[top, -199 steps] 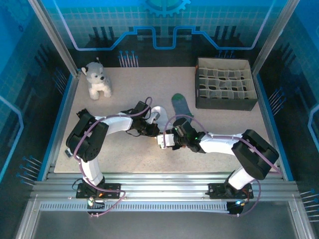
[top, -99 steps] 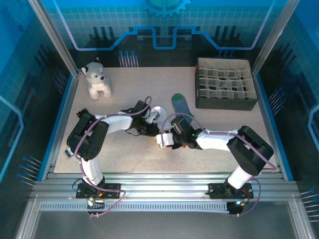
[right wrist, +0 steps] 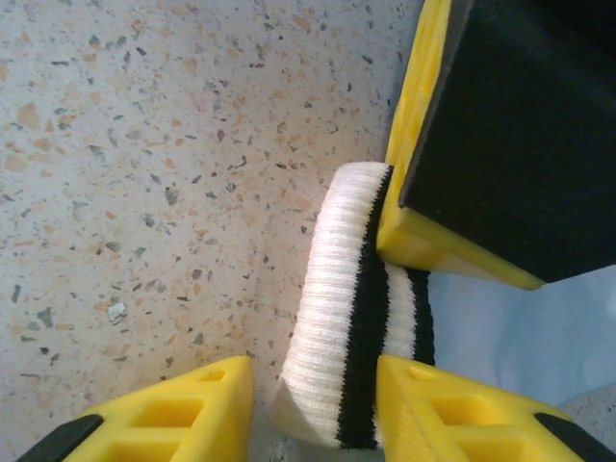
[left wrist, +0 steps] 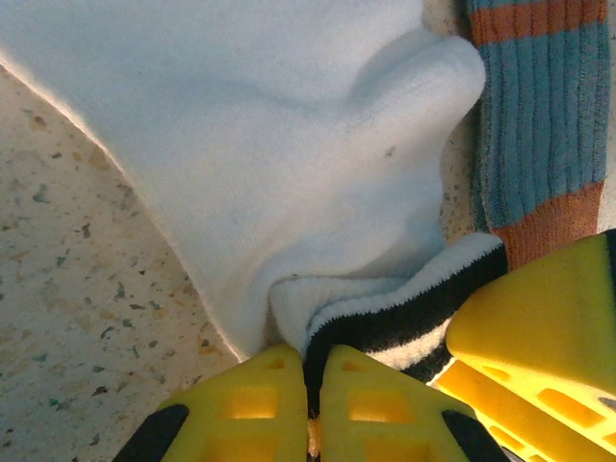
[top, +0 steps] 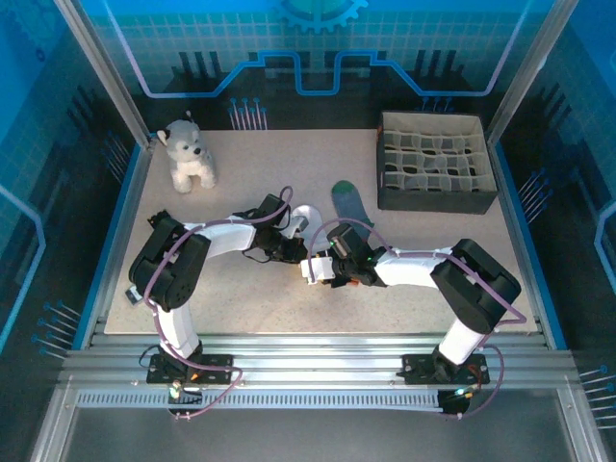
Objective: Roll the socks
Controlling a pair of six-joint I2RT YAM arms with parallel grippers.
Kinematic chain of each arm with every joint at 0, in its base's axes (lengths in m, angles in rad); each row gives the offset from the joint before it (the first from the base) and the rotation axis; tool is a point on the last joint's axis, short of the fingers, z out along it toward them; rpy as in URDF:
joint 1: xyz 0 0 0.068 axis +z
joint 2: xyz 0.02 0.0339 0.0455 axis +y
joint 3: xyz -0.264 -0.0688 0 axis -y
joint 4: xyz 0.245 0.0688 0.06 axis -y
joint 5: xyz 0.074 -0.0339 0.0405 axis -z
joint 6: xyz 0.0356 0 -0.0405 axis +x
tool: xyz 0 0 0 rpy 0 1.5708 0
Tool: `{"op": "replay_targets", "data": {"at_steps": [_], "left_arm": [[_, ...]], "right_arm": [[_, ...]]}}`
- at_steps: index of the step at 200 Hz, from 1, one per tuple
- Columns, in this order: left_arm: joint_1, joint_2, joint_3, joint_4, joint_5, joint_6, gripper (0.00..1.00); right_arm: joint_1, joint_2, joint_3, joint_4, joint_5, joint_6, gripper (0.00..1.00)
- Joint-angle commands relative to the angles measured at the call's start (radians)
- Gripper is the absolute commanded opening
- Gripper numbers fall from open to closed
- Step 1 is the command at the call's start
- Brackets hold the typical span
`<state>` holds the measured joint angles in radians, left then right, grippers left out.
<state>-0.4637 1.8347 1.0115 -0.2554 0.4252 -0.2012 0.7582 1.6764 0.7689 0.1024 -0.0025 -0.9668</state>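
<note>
Step in hand: the striped cuff (right wrist: 351, 337) of the white sock (left wrist: 289, 144) is judged to be set up for the first turn of the roll.
Left side: the left gripper (left wrist: 308, 364) is pressed together, clamped on a fold of the white sock just behind the cuff.
Right side: the right gripper (right wrist: 313, 399) is held apart astride the cuff. One finger touches the ribbing, and a sliver of tabletop (right wrist: 144, 144) is seen between the other finger and the cloth (no clamp yet).
Socks: the white sock lies mid-table between the two grippers. The teal sock (top: 348, 204) lies just beside it, on the side of the divided box (top: 435, 162).
Done well: the cuff should be centred between the right fingers before they are closed, so that both layers are caught. The left pinch should be used as an anchor so the fabric is kept taut. Little room is left between the two grippers, so the turn should be made slowly.
Left wrist view: the teal sock's orange and grey-blue bands are seen close against the white sock, a detail too small to read from above.
Right wrist view: the gap beside the cuff is made plain here, whereas from above the cuff is covered by the grippers.
Top view: the wider layout is given, with the plush dog (top: 190, 154) well apart at the far left.
</note>
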Motion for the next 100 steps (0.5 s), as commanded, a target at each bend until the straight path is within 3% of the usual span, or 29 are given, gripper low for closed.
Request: {"op": "replay_targets", "data": {"at_steps": [1,100], "left_arm": [[0.003,0.046,-0.008,-0.092,-0.01,0.021,0.07],[0.004,0.047,-0.011,-0.092,-0.001,0.019,0.06]], "right_arm": [[-0.015,0.021,0.012,0.015,0.044,-0.015,0.39],[-0.018,0.056,0.044,-0.034,0.062,-0.027,0.4]]}}
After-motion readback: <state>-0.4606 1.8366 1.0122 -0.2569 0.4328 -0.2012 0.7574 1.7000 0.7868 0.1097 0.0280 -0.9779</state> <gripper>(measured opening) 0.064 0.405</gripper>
